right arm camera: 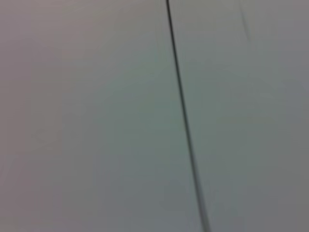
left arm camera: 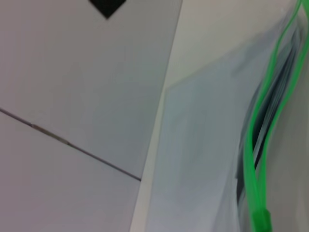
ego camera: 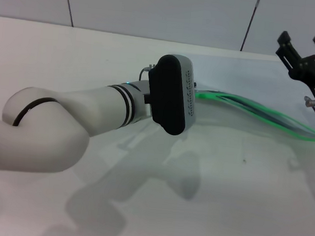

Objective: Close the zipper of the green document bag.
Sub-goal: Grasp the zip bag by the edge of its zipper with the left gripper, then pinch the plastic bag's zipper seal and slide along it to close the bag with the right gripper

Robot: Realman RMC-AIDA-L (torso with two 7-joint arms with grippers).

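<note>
- The flat, translucent pale blue-grey plastic green document bag (left arm camera: 203, 145) lies on the white table (ego camera: 97, 51), right of centre in the head view, largely in plain view there beside the left arm's wrist.
- The zipper (ego camera: 258, 112), a thin bright green plastic strip along the bag's long edge, runs from the frame's centre toward the right edge; its two sides are parted, so the mouth gapes.
- In the left wrist view the two green strands join at a small green slider tab (left arm camera: 261, 220) at the lower right of the frame.
- The left gripper (ego camera: 194, 96) sits at the centre of the head view at the zipper's near end; its fingers are hidden behind the wrist housing, so its opening cannot be told.
- The right gripper (ego camera: 304, 43), black, is raised at the upper right of the frame, its fingers spread and holding nothing.
- The right wrist view shows only a pale wall (right arm camera: 96, 116) with a dark seam.
</note>
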